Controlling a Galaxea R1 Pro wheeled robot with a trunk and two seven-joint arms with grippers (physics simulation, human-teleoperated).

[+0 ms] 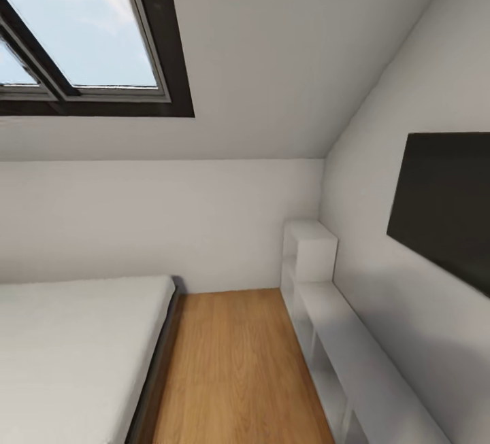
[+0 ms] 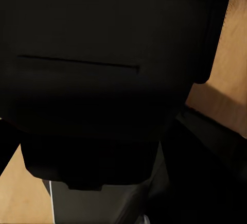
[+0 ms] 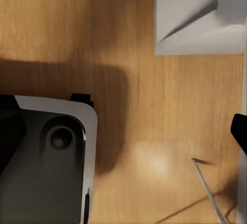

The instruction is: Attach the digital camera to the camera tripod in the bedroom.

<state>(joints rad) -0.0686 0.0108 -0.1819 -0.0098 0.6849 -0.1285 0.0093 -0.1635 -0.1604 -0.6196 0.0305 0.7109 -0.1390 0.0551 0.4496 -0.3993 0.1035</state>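
Note:
I am in the bedroom, looking over its light wood floor (image 1: 235, 369) toward the white back wall. The camera tripod is out of view. In the left wrist view the large black digital camera sits close in front of the lens, with strips of wood floor (image 2: 226, 74) beside it. The right wrist view looks down on the wood floor (image 3: 154, 105) and the grey-white corner of my own base (image 3: 56, 157). I cannot make out gripper fingers in any view.
A white bed (image 1: 75, 355) fills the left side. White cube shelving (image 1: 327, 321) runs along the right wall under a dark panel (image 1: 442, 206). A skylight (image 1: 82, 36) is overhead. A shelf corner (image 3: 198, 18) and a thin grey rod (image 3: 206, 188) of unclear origin lie near my base.

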